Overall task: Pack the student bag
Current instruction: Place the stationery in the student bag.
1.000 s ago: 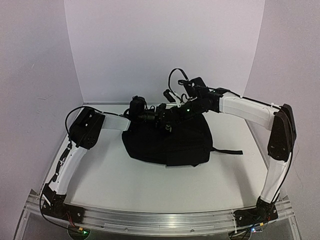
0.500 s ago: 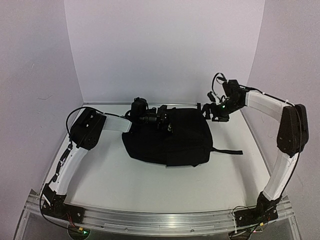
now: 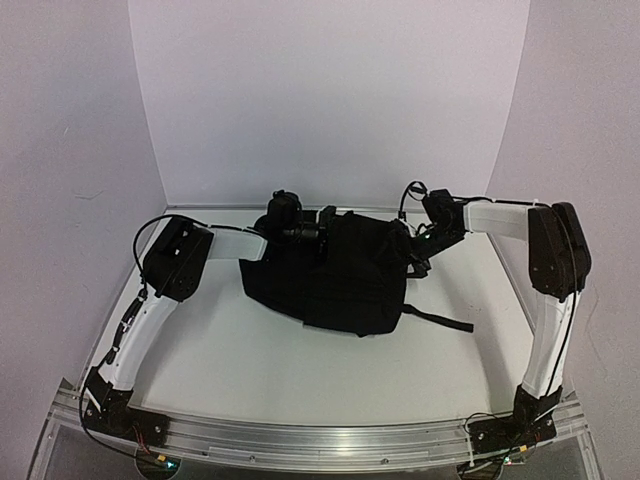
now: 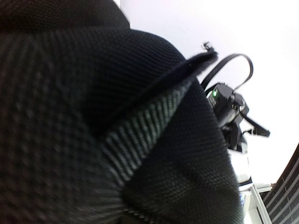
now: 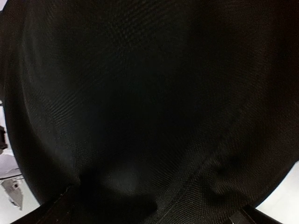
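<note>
Moved: since a second ago my right gripper (image 3: pixel 412 252) had swung out toward the right edge of the table (image 3: pixel 300 375) and come back in lower, against the right side of the student bag (image 3: pixel 335 285). The bag had shifted a little toward the left edge, and its strap (image 3: pixel 440 320) had shifted with it.
Strap: black and flat on the table, it trailed from the bag's near right corner toward the right edge.
Student bag: it sat in the far half of the table, about midway between the left and right edges. It was soft and black, its near part lay flat, and its far edge was drawn up higher.
Left gripper (image 3: pixel 322 232): I had it at the bag's far left top edge. My jaws were nearly together, pinching a fold of the cloth. My wrist camera saw woven black fabric and a ribbed band right up close.
Right gripper: it was pressed to the bag's far right side. My wrist camera saw only black cloth, so I could not tell whether my jaws were spread or closed.
</note>
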Available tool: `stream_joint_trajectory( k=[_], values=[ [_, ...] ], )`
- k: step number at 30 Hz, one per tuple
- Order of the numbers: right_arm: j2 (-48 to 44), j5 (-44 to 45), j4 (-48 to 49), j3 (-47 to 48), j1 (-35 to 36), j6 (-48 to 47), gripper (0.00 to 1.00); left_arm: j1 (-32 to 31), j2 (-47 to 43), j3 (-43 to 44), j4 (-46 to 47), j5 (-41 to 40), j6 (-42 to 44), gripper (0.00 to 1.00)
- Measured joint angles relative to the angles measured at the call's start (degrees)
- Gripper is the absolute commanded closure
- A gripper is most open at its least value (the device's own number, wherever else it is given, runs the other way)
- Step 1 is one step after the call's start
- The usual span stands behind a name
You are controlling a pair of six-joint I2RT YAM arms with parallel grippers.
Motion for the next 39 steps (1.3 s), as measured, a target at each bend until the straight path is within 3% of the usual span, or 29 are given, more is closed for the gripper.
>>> stream_joint_trajectory(
  k=[1,7,11,18,27,31,34,39],
  values=[
    [0.3,-1.2,0.6,-0.1,0.4,1.0,0.03,0.0,0.3,0.7,-0.7,-0.3,0.4,0.95],
    [0.5,-6.5,4.5,-2.6,1.2,2.8,0.02,-0.5,-0.2,1.8,-9.1,-2.6,6.9,0.64],
    [0.2,-9.3,6.4,-4.5,-0.1,2.9,0.02,-1.1,-3.8,-0.5,-15.3,-5.5,12.2,0.53],
    [-0.3,-8.3,8.2,-6.3,-0.4,1.4,0.18,-1.7,-9.4,-2.3,-29.3,-10.5,23.3,0.33],
    [1.1,-8.9,10.3,-6.9,-1.1,1.2,0.20,-2.1,-13.2,-2.3,-40.4,-12.7,32.2,0.33],
    [2.1,-11.0,11.6,-6.9,-1.6,1.2,0.20,-2.1,-14.5,-2.9,-43.9,-13.0,34.4,0.25],
    [2.4,-12.0,12.3,-7.0,-1.8,0.7,0.20,-2.1,-15.7,-4.1,-44.7,-12.9,35.3,0.20],
    [2.4,-12.9,14.0,-7.8,-1.9,-0.6,0.20,-2.0,-19.3,-9.6,-43.1,-13.9,35.1,0.21]
  ],
)
